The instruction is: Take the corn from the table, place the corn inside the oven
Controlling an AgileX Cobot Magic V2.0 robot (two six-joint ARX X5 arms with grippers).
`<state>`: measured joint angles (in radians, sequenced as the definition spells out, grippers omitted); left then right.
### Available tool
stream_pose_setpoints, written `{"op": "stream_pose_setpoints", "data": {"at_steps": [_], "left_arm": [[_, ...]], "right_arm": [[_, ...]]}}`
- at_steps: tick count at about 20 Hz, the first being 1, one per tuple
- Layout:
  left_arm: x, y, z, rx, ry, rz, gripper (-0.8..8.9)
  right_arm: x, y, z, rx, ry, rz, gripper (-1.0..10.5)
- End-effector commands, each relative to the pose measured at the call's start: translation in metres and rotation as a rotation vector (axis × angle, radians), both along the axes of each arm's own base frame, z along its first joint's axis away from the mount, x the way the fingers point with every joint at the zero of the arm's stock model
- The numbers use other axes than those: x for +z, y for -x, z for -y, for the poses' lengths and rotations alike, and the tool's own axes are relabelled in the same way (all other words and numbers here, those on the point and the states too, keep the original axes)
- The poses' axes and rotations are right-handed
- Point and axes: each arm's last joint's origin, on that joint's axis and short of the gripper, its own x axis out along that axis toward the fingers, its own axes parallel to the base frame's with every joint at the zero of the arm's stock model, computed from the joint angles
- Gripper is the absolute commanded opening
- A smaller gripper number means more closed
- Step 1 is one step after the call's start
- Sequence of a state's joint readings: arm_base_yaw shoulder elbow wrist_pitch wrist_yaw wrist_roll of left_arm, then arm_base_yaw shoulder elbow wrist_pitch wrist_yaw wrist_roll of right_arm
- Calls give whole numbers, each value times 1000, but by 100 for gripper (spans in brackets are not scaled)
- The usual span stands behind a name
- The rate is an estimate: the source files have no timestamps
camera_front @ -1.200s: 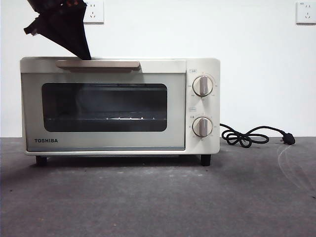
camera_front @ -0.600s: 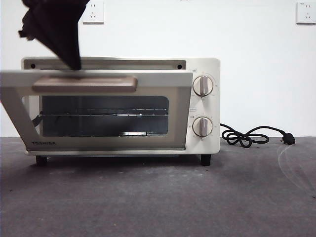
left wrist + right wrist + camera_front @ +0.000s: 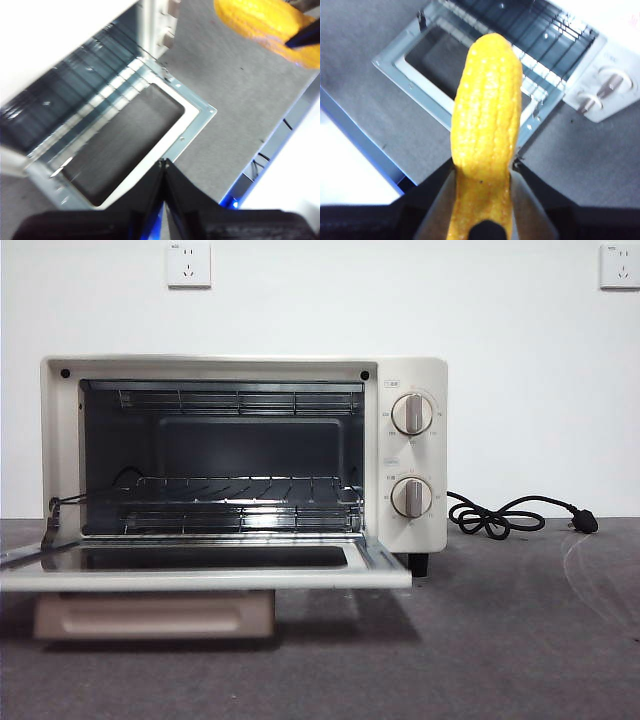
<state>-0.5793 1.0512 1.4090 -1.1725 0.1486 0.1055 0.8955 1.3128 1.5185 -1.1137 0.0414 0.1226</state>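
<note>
Yellow corn point(image 3: 487, 125) is clamped in the right gripper point(image 3: 482, 172), above the open oven point(image 3: 520, 65); it could strike the door point(image 3: 445, 80). Left gripper point(image 3: 164, 167) closed, empty.

One oven point(image 3: 410, 480) stands on the desk point(image 3: 500, 640), carrying two knobs point(image 3: 412, 414), one above the other, right of its open door point(image 3: 200, 568). One corn point(image 3: 487, 115). Two wall sockets point(image 3: 189, 264) above the oven, one power cord point(image 3: 500, 515) right of it.

We can read no text: tiny markings around the oven's point(image 3: 240, 455) two knobs point(image 3: 411, 413) are too small.
</note>
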Motion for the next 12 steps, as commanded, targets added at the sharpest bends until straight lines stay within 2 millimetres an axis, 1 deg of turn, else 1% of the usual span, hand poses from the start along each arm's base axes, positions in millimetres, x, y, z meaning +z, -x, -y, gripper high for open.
{"op": "stream_pose_setpoints", "data": {"at_steps": [1, 4, 10, 12], "left_arm": [[-13, 8, -6, 37, 7, 10, -6], [-31, 16, -15, 69, 19, 14, -6], [-68, 29, -35, 207, -14, 10, -6], [-77, 34, -42, 254, -29, 20, -6]], "right_arm": [[3, 0, -1, 19, -22, 19, -15], [4, -1, -3, 24, -44, 32, -15], [8, -4, -7, 46, -97, 61, -15], [9, -4, -8, 67, -109, 78, -15]]}}
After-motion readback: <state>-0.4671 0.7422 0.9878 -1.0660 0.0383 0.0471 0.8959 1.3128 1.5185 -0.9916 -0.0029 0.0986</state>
